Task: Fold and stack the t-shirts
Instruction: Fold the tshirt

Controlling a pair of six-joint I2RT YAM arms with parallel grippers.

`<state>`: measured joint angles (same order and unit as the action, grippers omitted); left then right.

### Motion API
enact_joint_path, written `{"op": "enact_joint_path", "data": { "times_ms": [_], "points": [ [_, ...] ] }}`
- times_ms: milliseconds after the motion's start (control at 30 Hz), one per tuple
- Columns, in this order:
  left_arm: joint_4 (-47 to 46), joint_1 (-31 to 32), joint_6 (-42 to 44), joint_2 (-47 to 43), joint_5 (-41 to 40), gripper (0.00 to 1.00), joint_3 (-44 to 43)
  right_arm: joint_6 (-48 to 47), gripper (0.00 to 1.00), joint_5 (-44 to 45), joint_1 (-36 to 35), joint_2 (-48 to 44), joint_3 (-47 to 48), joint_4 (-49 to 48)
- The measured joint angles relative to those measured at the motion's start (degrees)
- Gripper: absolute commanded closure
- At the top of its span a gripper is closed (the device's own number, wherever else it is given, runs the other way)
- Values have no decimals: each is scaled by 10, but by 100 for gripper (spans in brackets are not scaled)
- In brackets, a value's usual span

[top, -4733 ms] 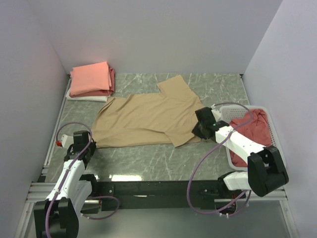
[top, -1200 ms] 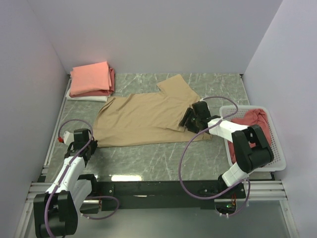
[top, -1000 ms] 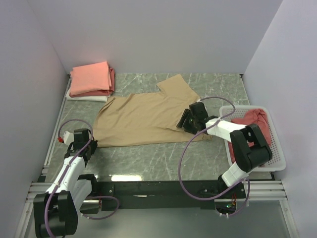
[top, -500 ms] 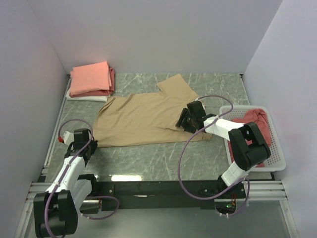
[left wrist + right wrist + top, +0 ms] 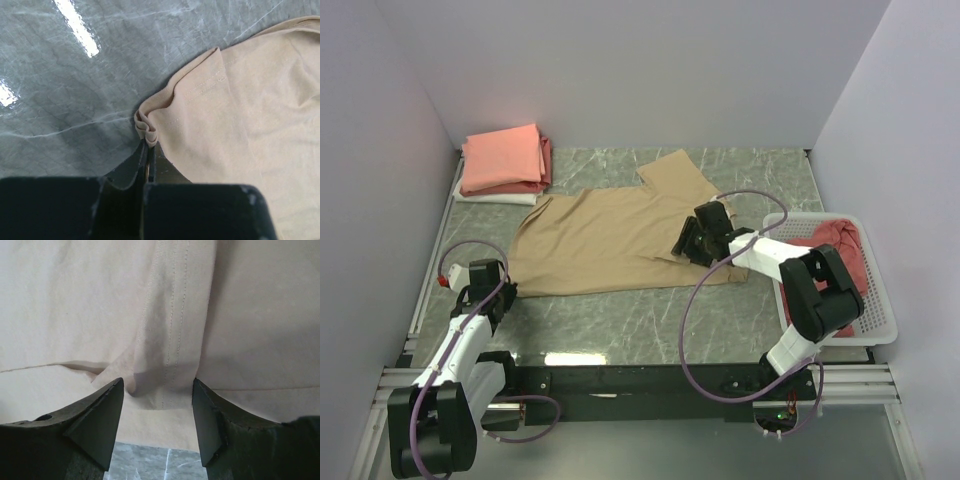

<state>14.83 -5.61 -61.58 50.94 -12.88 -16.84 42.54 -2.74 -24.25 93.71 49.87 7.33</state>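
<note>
My right claw (image 5: 686, 244) sat on the tan t-shirt (image 5: 600, 240) spread over the worktop (image 5: 620, 322); my left claw (image 5: 506, 290) met its near-left corner.

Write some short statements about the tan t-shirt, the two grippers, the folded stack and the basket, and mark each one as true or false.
1. The left gripper is shut on a corner of the tan t-shirt. True.
2. The right gripper is shut on the sleeve. False: its jaws stand open over a stitched hem of the tan t-shirt.
3. The folded stack lies in the far left corner, with a salmon-pink shirt on top. True.
4. The white basket is empty. False: a dusty red shirt lies in it.
5. The tan t-shirt is folded. False: it lies spread out on the table.
</note>
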Motion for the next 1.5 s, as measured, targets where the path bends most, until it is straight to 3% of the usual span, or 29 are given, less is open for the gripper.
{"op": "enact_joint_path", "data": {
  "times_ms": [300, 867, 1133, 1267, 1500],
  "points": [
    [-3, 0, 0, 0, 0, 100, 0, 0, 37, -7, -3, 25, 35, 8],
    [-4, 0, 0, -1, 2, 100, 0, 17, 37, -44, -4, 160, 247, 36],
    [-4, 0, 0, -1, 2, 99, 0, 13, 39, -12, -3, 132, 231, 46],
    [-4, 0, 0, -1, 2, 100, 0, 21, 47, 20, -3, 58, 149, 50],
    [-4, 0, 0, -1, 2, 100, 0, 22, 81, 54, 2, 22, 77, 45]
  ]
}}
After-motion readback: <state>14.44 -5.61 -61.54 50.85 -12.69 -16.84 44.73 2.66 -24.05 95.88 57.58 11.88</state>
